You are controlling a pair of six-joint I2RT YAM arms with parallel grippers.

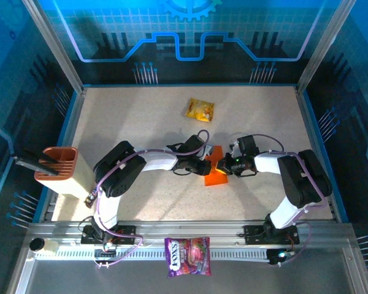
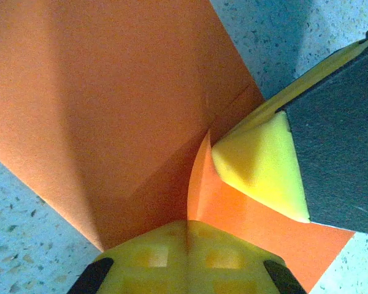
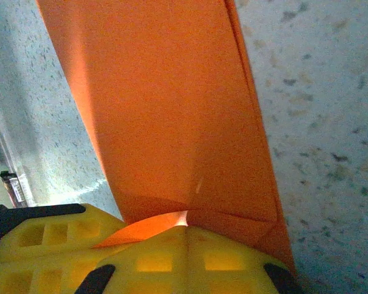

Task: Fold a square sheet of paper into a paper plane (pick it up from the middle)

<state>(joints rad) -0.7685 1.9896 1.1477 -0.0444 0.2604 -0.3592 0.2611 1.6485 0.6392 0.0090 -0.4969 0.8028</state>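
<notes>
The sheet of paper (image 1: 216, 176) lies near the middle of the table (image 1: 141, 122), partly folded, with 2 creases showing in the left wrist view. From above, the left gripper (image 1: 205, 166) and right gripper (image 1: 224, 165) meet tip to tip over its middle. Close up, the left gripper (image 2: 187, 228) has its yellow fingers pressed together on a raised curl of the orange paper, and the other arm's yellow pad (image 2: 260, 165) touches the sheet just beside that curl. The right gripper (image 3: 187, 229) is also closed, with a thin flap entering its seam, so it seems to pinch the sheet too. A yellow snack packet (image 1: 200, 109) lies well apart on the far side, and a purple bag (image 1: 187, 256) sits at the near edge.
</notes>
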